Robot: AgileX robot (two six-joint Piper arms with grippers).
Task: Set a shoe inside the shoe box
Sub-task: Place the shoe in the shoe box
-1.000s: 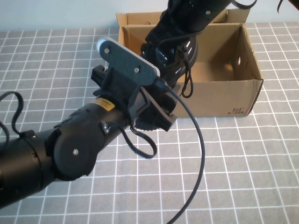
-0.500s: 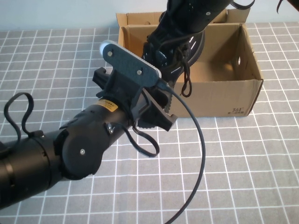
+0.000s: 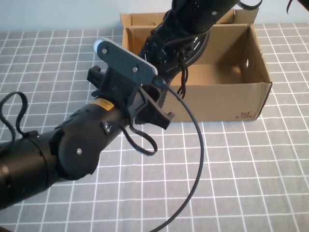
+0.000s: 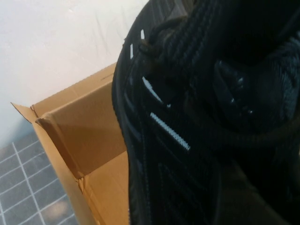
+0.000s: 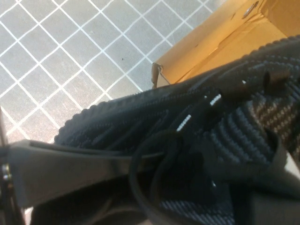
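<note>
The black knit shoe [image 3: 169, 55] hangs tilted over the left end of the open brown shoe box [image 3: 227, 99], its laces dangling over the front wall. My right gripper [image 3: 190, 21] comes down from the back and is shut on the shoe's upper part. My left gripper [image 3: 157, 108] sits at the box's front left corner, right against the shoe's lower ridged sole edge. The shoe fills the left wrist view [image 4: 187, 117], with the box corner [image 4: 79, 131] behind it. In the right wrist view the shoe [image 5: 140, 122] lies across the box edge [image 5: 220, 42].
The box's flap lid [image 3: 145, 19] stands up along the back. A black cable [image 3: 198, 159] loops from my left arm over the grey checked table [image 3: 251, 169] in front of the box. My left arm [image 3: 63, 154] covers the table's left front.
My left arm has shifted left and a little up. The shoe has swung left and higher, toward the box's front left corner. The right arm still holds it.
</note>
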